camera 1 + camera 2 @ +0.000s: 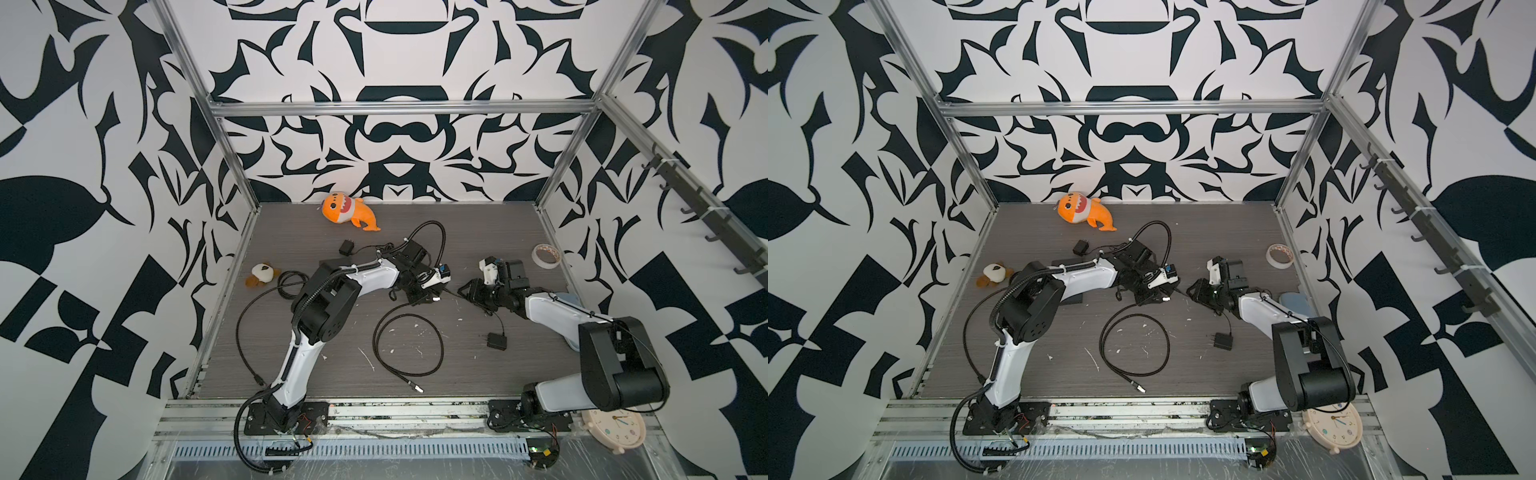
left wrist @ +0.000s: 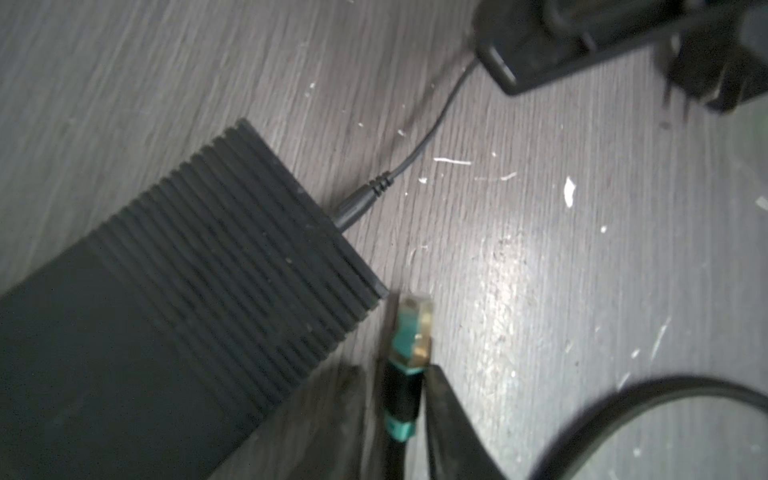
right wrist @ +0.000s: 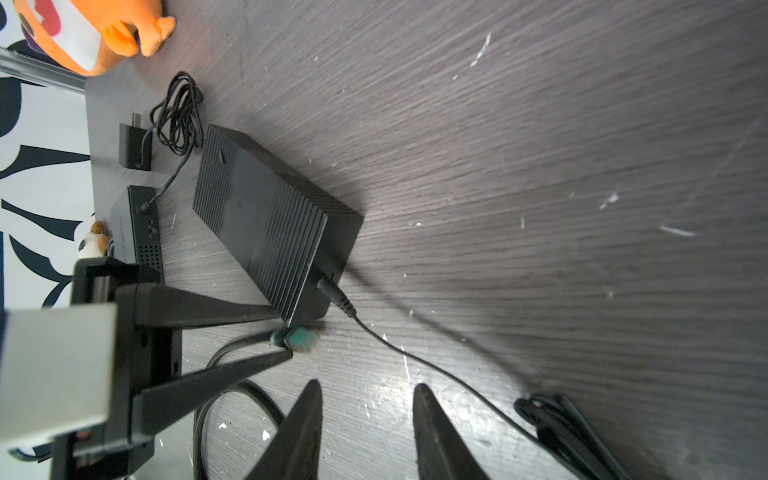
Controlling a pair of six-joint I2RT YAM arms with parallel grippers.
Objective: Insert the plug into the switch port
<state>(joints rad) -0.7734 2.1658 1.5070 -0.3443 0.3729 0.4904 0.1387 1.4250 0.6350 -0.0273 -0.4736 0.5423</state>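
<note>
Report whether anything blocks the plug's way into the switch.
Nothing visible lies between the plug and the switch; its tip sits by the switch's corner. No port shows, and a power cord is plugged into that end.

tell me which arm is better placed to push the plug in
Left: the teal plug sits within the left tool, beside the ribbed switch. The right tool is open, empty, farther off.
</note>
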